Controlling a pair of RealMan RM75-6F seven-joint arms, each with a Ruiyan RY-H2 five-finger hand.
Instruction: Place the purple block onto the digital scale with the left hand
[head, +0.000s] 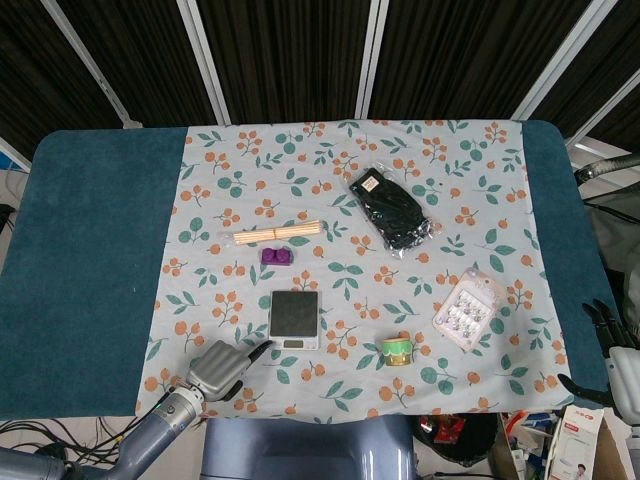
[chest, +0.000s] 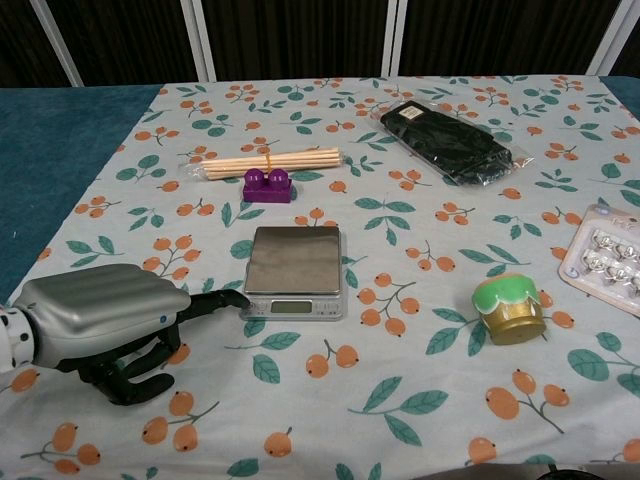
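The purple block (head: 276, 256) (chest: 267, 185) lies on the flowered cloth just in front of a bundle of wooden sticks (chest: 271, 160). The digital scale (head: 294, 319) (chest: 293, 272) sits nearer me, its steel plate bare. My left hand (head: 220, 368) (chest: 105, 325) rests low at the scale's front-left corner; one finger stretches out to the scale's edge and the others curl under the palm, holding nothing. It is well short of the block. My right hand (head: 607, 338) shows only at the far right edge of the head view, off the table, fingers spread and empty.
A green-lidded small jar (chest: 510, 308) stands right of the scale. A black packet (chest: 450, 142) lies at the back right and a blister pack (chest: 607, 250) at the right edge. The teal table cover (head: 90, 250) shows bare on the left.
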